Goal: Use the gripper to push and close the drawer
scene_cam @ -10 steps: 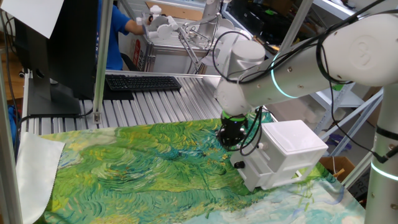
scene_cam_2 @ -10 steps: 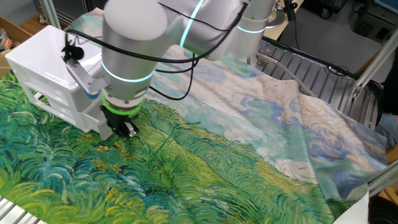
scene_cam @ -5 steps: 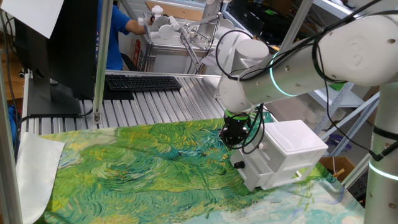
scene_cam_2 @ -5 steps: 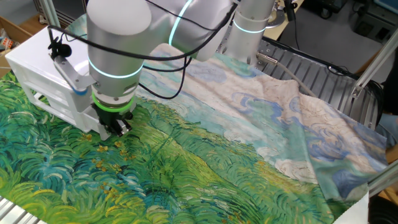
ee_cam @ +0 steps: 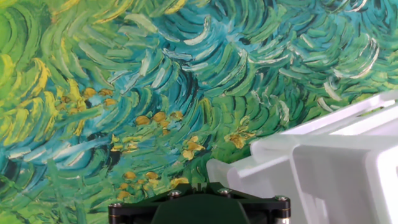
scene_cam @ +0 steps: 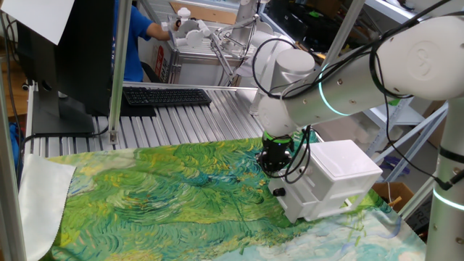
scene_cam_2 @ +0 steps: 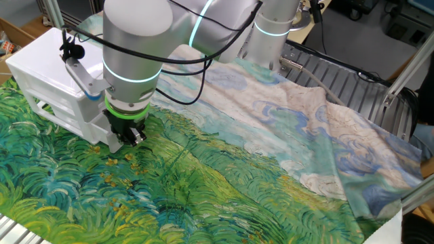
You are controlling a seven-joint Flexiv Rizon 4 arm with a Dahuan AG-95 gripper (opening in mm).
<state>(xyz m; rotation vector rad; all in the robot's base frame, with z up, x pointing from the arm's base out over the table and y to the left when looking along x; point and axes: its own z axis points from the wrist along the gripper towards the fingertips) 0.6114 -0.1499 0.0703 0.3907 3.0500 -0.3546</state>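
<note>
The white two-drawer box [scene_cam: 333, 174] stands at the right end of the painted cloth; it also shows in the other fixed view [scene_cam_2: 47, 74]. The lower drawer [scene_cam: 293, 204] has a black knob [scene_cam: 278, 192] and its front sticks out a little. In the hand view its white front [ee_cam: 323, 171] fills the lower right. My gripper [scene_cam: 274, 165] hangs low at the box's front, just above the knob, fingers pressed together and holding nothing. It also shows in the other fixed view [scene_cam_2: 132, 137]. In the hand view only its black base [ee_cam: 199, 205] shows.
The painted cloth [scene_cam: 159, 196] covers the table. A keyboard [scene_cam: 165, 96] and a dark monitor [scene_cam: 65, 58] stand behind it on the slatted metal surface. A person in blue [scene_cam: 138, 36] is at the far back. The arm's cables [scene_cam: 299, 156] hang beside the box.
The gripper has shifted a short way toward the box front. The box has not visibly moved.
</note>
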